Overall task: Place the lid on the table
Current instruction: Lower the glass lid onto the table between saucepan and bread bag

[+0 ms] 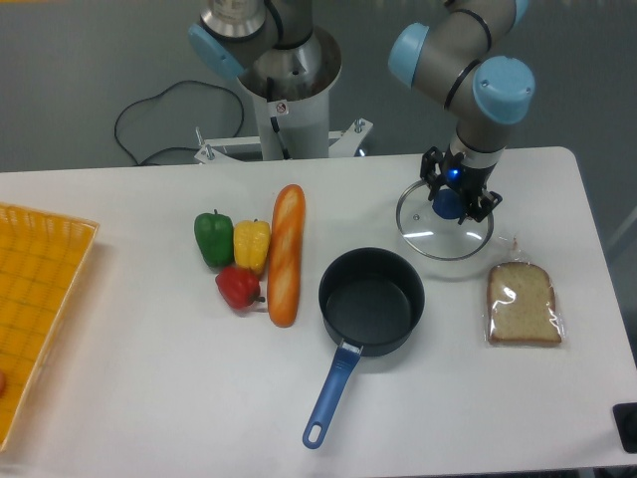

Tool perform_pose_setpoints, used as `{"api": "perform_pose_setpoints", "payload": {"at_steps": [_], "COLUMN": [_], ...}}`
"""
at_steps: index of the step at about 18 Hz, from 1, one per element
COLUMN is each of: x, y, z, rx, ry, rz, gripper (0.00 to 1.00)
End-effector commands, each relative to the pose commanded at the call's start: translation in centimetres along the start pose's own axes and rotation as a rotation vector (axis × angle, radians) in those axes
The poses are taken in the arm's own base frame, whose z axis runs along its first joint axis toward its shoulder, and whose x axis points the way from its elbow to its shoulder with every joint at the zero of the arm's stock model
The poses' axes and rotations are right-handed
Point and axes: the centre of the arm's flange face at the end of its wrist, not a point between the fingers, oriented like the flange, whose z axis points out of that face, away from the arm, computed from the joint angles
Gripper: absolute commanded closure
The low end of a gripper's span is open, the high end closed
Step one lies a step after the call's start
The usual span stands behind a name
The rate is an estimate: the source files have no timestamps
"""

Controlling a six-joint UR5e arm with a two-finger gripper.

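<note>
We had one fixed camera, set high at the front of the table and tilted down toward the arm's base at the far edge. It stood at middling range, taking in nearly the whole tabletop; no second view overlapped it.

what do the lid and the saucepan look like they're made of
The lid: clear glass, since the white table shows through it, with a thin shiny rim, probably metal, and a blue knob, likely plastic. The saucepan: dark matte body, probably coated metal, with a glossy blue handle, material unclear.
</note>
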Motion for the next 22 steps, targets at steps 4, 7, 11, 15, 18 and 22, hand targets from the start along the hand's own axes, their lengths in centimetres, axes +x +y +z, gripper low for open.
{"api": "perform_pose_setpoints", "payload": {"at_steps": [4,7,11,15,18,22], "x": [0.3,1.4,2.3,3.1,3.3,3.3], "y": [0.0,-0.1,0.1,-0.2,-0.4,-0.6], "z": [0.2,0.8,1.7,2.2,2.6,3.1], "rx": [-0.004,-0.007,-0.028,-0.029,-0.03,-0.029], "ry": [0.003,-0.019,-0.012,-0.011,-0.014,-0.009], "rz": [0.003,0.004,0.003,0.006,0.006,0.008], "gripper": [0.38,0.38,0.38,0.38,0.38,0.38]}}
